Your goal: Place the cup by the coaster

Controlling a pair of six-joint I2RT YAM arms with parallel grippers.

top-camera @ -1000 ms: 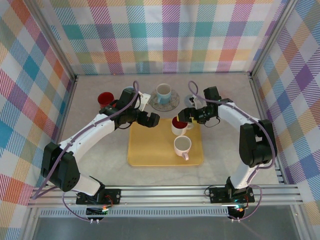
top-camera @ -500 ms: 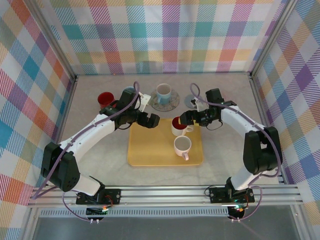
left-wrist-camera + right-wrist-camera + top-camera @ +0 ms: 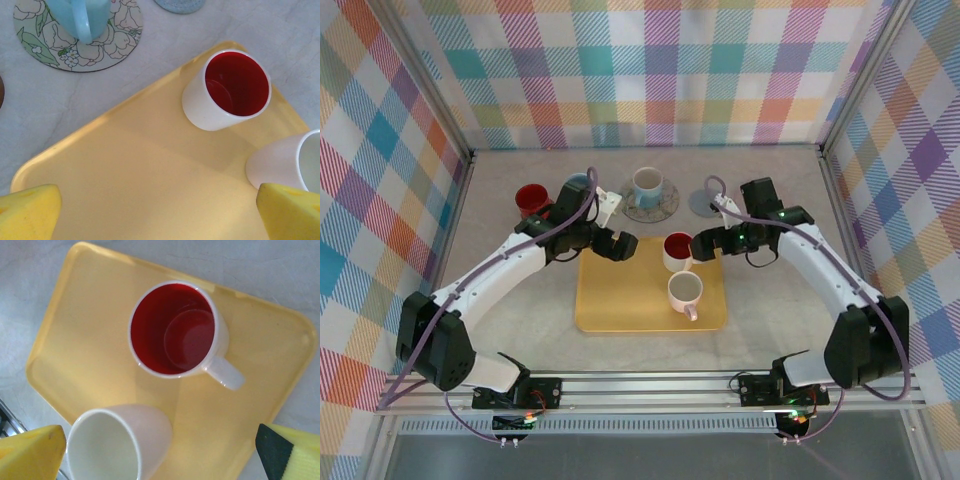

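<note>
A grey worktop [image 3: 770, 300] carries a yellow tray [image 3: 620, 300] at its middle, seen from above. Two cups stand on the tray. A red-lined cup [image 3: 678, 250] sits upright at the tray's far right corner, its handle pointing to the right in the overhead view. A white cup [image 3: 685, 290] stands just nearer, close beside it.

Beyond the tray lie several coasters, two of them in plain view. A floral coaster [image 3: 665, 205] bears a blue cup [image 3: 648, 187]. A bare grey coaster [image 3: 705, 204] lies to its right, a little beyond the red-lined cup. A red cup [image 3: 530, 197] stands far left.

The left arm [image 3: 500, 270] reaches to the tray's far left corner. Its left jaws stand wide open over the tray and hold nothing; the yellow pads [image 3: 27, 210] frame the bare tray in the left wrist view.

The right arm [image 3: 820, 260] reaches in from the right. Its right jaws are also wide open and empty, just to the right of the red-lined cup, with yellow pads [image 3: 30, 450] at the lower corners of the right wrist view.
</note>
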